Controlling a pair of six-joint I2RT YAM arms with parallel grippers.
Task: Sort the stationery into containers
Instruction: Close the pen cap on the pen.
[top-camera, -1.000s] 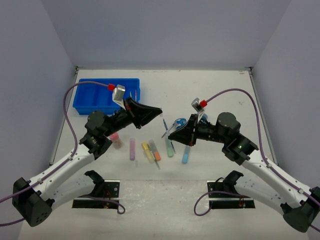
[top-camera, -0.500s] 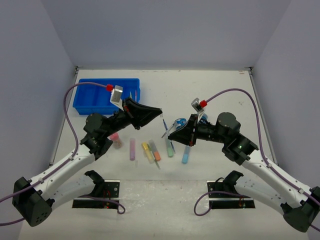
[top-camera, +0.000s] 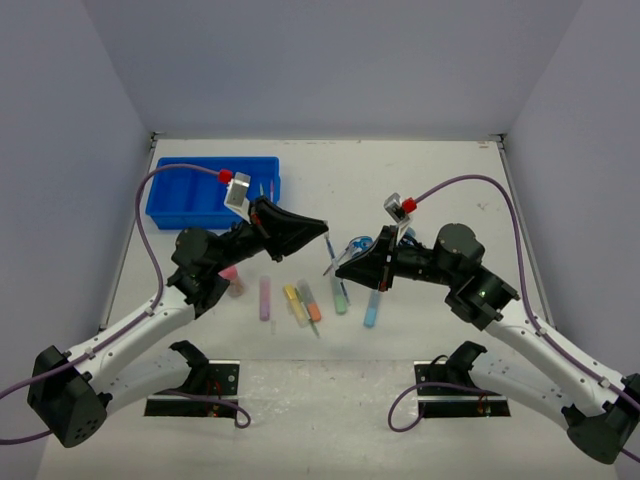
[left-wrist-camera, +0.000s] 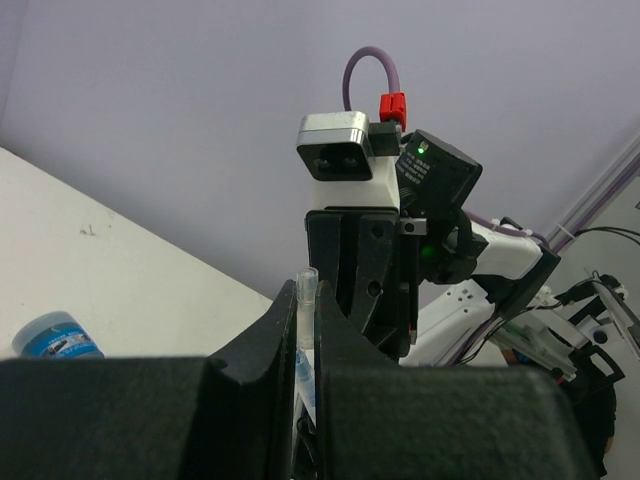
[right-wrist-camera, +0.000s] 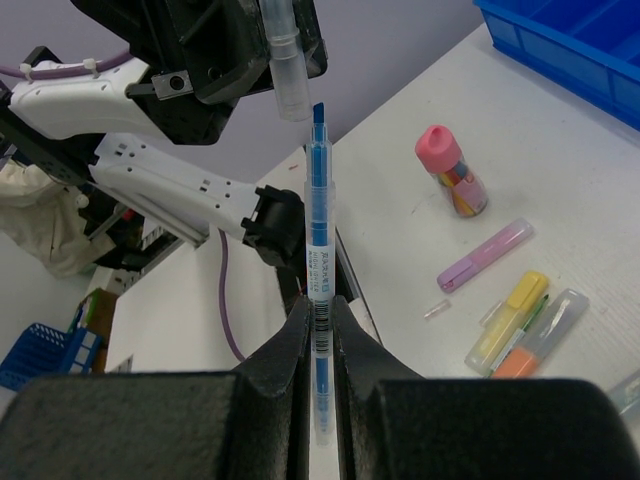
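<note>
Blue pen (right-wrist-camera: 318, 240) clamped in right hand (right-wrist-camera: 318, 312) mid-air over the desk (top-camera: 440, 180), clear cap (right-wrist-camera: 285, 70) pinched in left hand (left-wrist-camera: 307, 300) just beside its tip: centre cap bore on tip, then push straight.
</note>
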